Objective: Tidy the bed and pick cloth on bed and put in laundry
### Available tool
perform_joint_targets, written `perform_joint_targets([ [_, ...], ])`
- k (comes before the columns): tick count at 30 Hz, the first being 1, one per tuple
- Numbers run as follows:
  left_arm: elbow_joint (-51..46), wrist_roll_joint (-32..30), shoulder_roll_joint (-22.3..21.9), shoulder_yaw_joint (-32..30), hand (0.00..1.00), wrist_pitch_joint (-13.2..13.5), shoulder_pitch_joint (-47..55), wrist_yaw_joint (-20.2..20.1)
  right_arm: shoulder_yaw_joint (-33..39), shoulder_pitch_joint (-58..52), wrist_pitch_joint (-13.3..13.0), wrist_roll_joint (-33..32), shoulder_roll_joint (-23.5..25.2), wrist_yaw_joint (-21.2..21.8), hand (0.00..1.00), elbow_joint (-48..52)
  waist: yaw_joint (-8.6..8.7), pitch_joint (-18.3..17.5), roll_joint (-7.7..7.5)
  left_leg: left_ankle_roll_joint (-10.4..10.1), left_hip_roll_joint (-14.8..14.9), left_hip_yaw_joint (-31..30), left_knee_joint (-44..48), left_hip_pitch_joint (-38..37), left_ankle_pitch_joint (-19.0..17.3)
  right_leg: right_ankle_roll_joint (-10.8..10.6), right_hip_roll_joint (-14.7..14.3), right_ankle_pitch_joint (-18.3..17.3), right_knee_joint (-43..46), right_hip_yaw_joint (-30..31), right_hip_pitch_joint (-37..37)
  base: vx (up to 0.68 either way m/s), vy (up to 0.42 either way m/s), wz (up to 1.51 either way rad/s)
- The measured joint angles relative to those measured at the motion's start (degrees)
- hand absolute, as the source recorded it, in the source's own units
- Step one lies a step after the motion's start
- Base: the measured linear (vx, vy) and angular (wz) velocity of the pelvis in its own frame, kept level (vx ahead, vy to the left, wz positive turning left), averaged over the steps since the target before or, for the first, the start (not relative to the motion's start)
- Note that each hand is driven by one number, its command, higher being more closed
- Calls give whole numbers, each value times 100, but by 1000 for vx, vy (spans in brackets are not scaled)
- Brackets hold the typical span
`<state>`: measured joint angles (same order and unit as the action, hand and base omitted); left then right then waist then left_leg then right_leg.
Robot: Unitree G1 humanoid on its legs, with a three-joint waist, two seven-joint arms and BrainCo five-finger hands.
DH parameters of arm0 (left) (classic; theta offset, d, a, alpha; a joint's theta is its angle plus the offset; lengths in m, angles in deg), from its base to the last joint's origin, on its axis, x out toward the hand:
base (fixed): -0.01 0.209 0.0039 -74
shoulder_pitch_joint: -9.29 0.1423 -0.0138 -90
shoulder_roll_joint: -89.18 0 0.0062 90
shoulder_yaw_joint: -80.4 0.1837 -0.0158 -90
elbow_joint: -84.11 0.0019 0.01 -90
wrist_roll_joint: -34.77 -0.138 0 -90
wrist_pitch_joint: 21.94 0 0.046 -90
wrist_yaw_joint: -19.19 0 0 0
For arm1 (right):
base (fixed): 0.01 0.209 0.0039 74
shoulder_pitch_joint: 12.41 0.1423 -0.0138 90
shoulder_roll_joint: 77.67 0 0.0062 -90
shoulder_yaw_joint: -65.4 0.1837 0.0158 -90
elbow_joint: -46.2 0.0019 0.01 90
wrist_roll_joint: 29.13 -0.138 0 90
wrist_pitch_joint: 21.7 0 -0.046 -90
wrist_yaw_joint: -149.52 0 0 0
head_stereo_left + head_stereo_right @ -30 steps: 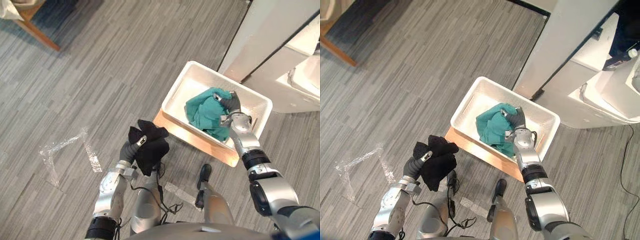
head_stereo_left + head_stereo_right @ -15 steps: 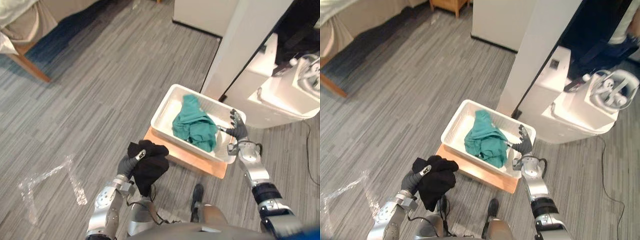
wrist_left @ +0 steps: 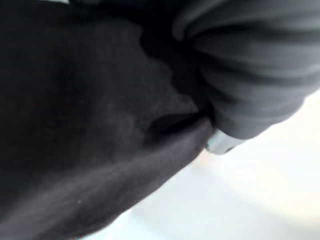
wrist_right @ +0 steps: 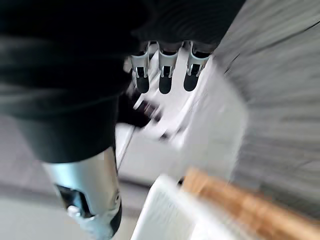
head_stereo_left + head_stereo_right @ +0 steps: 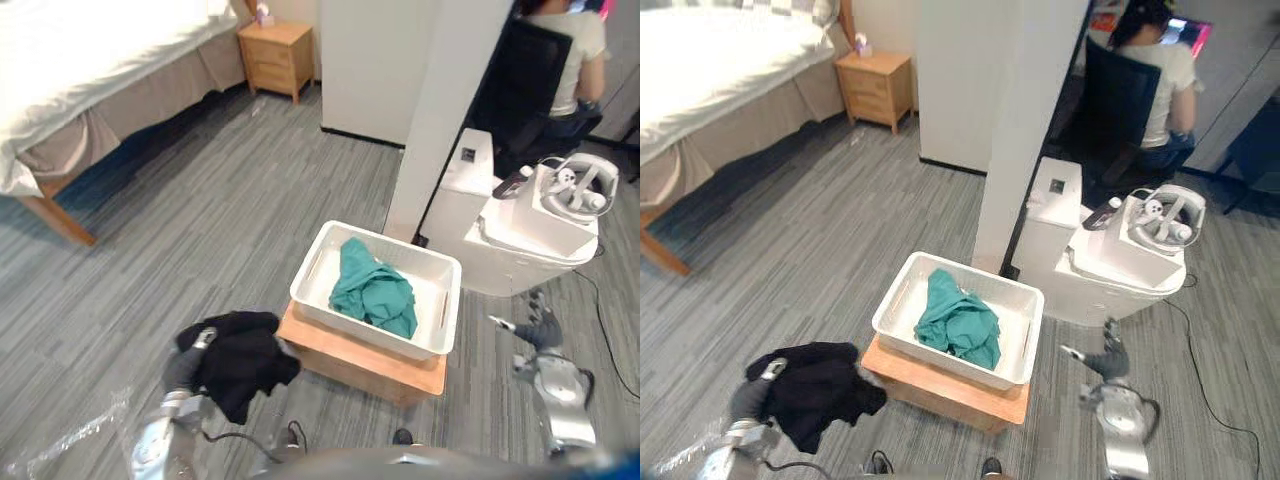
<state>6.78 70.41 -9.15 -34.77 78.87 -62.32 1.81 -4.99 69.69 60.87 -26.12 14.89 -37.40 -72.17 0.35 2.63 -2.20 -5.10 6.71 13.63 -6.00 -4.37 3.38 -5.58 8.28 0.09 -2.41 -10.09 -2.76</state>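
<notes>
A white laundry basket (image 5: 315,270) stands on a low wooden platform (image 5: 350,362) on the grey floor. A teal cloth (image 5: 372,290) lies crumpled inside it. To the basket's left, my left hand (image 5: 184,362) is shut on a black cloth (image 5: 240,360), which hangs bunched from it; the same black cloth (image 3: 80,125) shows close up in the left wrist view. My right hand (image 5: 541,334) hovers to the right of the basket, apart from it and empty. Its fingers (image 4: 165,75) are straight in the right wrist view.
A bed (image 5: 80,60) with white sheets and a wooden nightstand (image 5: 275,55) are at the far left. A white pillar (image 5: 440,110) and a white unit (image 5: 520,240) stand behind the basket. A person (image 5: 565,45) sits at the back right. Clear plastic (image 5: 70,440) lies on the floor.
The camera has tilted up. My right hand let go of the teal cloth in the basket and drew back to the right. My left hand still holds the black cloth.
</notes>
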Motion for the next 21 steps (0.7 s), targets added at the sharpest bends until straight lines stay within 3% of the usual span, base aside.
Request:
perform_joint_targets([
  [4, -417, 139, 140, -428, 100, 215, -130, 419, 269, -419, -29, -328, 72, 81, 0, -400, 45, -68, 47, -6, 6, 38, -1, -158, -48, 3, -7, 1, -78, 0, -182, -5, 2, -3],
  [5, -793, 9, 355, -532, 100, 325, -144, 699, 390, -606, -63, -688, 220, 236, 0, -585, 74, -158, 53, -71, 40, 154, -3, -155, -109, 1, -28, 0, -80, 62, -166, -4, 6, -16],
  [9, -1586, -309, 849, -697, 100, 481, -180, 1135, 629, -915, -149, -923, 458, 520, 0, -784, 86, -321, 160, -76, 59, 344, -4, -269, -171, -7, -51, -2, -77, 215, -172, 23, 11, -23],
  [13, -2071, -378, 1131, -710, 100, 490, -474, 1145, 943, -1043, -437, -944, 679, 690, 0, -986, 200, -447, 180, -65, 79, 505, -4, -361, -202, -15, -84, 0, -72, 394, -163, 24, 16, -18],
  [17, -2083, -378, 1169, -664, 100, 497, -831, 1091, 932, -1111, -696, -942, 828, 788, 0, -1402, 219, -511, 180, -185, 165, 783, -3, -455, -305, 19, -191, 15, -73, 680, -84, 14, 3, -41],
  [21, -1890, -732, 1157, -200, 100, 781, -1125, 1072, 940, -1271, -951, -942, 887, 910, 0, -1788, 346, -559, 187, -203, 242, 955, 1, -481, -314, 46, -310, 42, -67, 915, 21, 42, -17, -27],
])
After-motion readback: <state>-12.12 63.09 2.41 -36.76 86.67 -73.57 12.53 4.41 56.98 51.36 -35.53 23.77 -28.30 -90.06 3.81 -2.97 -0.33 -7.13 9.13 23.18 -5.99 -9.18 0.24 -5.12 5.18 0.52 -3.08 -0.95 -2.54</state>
